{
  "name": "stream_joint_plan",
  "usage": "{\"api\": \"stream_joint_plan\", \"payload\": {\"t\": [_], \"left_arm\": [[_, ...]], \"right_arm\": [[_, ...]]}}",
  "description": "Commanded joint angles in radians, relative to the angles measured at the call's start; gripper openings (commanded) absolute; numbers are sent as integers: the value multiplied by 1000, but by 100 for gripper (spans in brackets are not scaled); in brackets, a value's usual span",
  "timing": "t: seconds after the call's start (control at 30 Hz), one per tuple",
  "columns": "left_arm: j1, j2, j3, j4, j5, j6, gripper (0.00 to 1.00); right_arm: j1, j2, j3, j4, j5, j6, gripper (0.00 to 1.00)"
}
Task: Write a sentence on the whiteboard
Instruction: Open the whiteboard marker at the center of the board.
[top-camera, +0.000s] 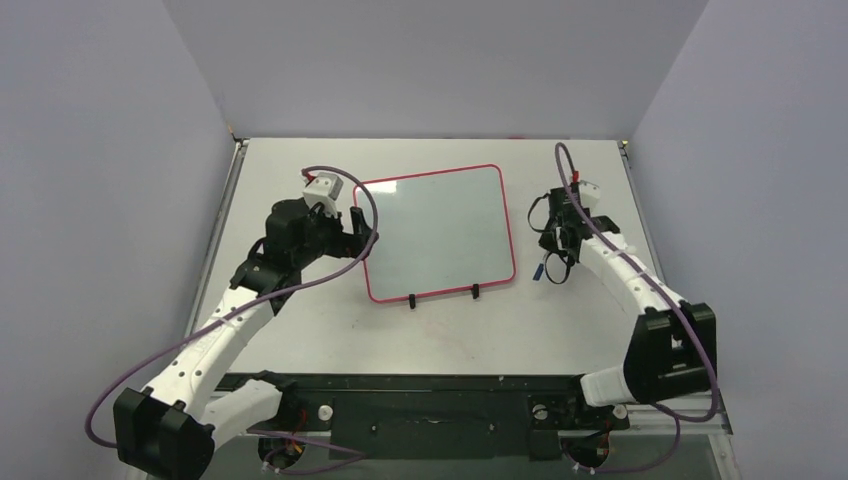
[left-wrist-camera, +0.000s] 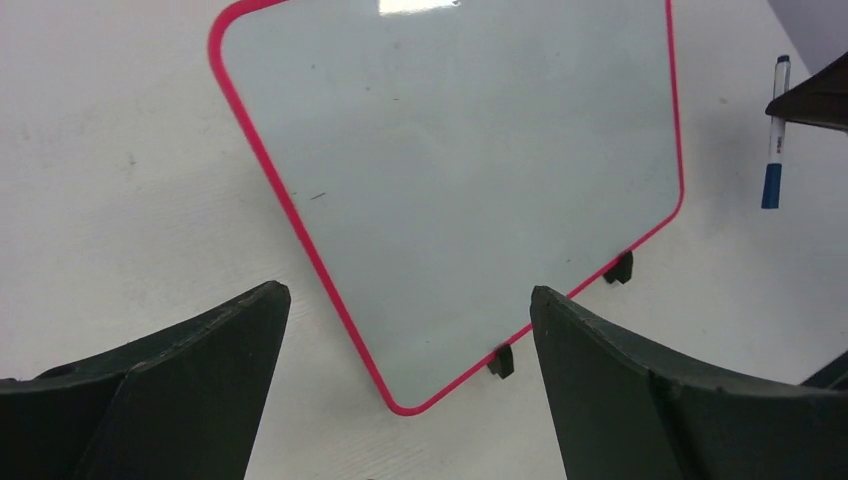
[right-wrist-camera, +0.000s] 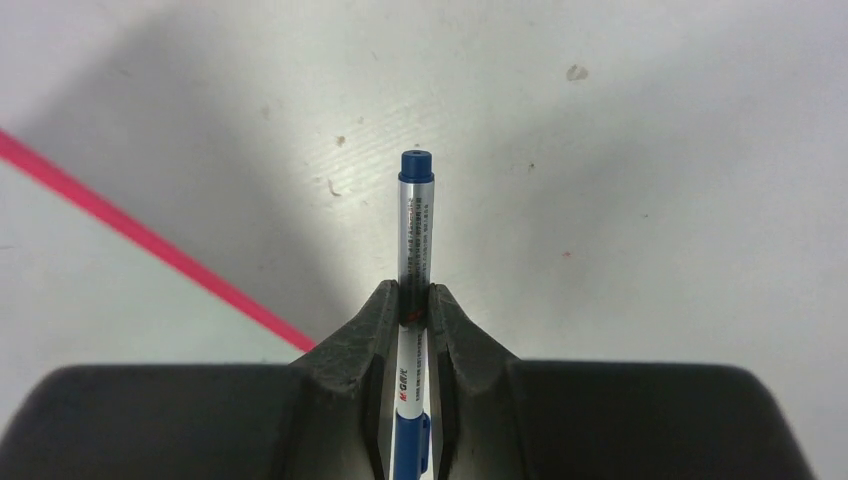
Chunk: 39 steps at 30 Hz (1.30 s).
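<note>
A: Where does the whiteboard (top-camera: 438, 232) sit, and how would it handle?

B: It lies flat on the worktop (top-camera: 450, 340), about midway between the side edges and a little toward the far edge. Its two black feet (top-camera: 411, 300) are on the long side nearest the arms. I'd judge it light and stiff, with a glossy face, so it may well skate under a pen stroke unless something pins it. The thin red frame along its left edge looks the best place to hold or press; the writing face is better left untouched.

A: And the fingers?

B: The left fingers (left-wrist-camera: 190, 370) are spread wide above the board's left edge, gripping nothing. The right fingers (right-wrist-camera: 350, 350) are pinched on a marker (right-wrist-camera: 416, 230), over bare worktop just beyond the board's right edge.

A: What can't you make out?

B: Whether the marker is capped — the end pointing away from the fingers is a blue stub, and the other blue end sticks out clear of them. The marker does look clear of the worktop, and the left fingers are well above the frame. No writing shows on the board, only faint specks.
</note>
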Motion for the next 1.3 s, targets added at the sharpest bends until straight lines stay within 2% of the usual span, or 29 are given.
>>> {"api": "stream_joint_plan", "payload": {"t": [0.0,0.07,0.27,0.53,0.87,1.07,1.27], "left_arm": [[-44,-3,-27,150,120,-86,88],[-103,5,-24,190,109,-107,87],[-308,105,-1,365,-43,-160,86],[-449,289,95,607,-20,-205,83],[-512,436,232,729,38,-177,80],[-520,501,293,721,32,-174,78],[-531,543,338,701,31,-162,71]], "right_arm": [[26,-160,42,-53,43,139,0],[51,-226,52,-55,40,197,0],[79,-388,90,-42,27,400,0],[140,-472,143,-29,57,551,0],[239,-518,137,12,107,664,0],[254,-516,157,10,111,665,0],[260,-521,155,9,120,665,0]]}}
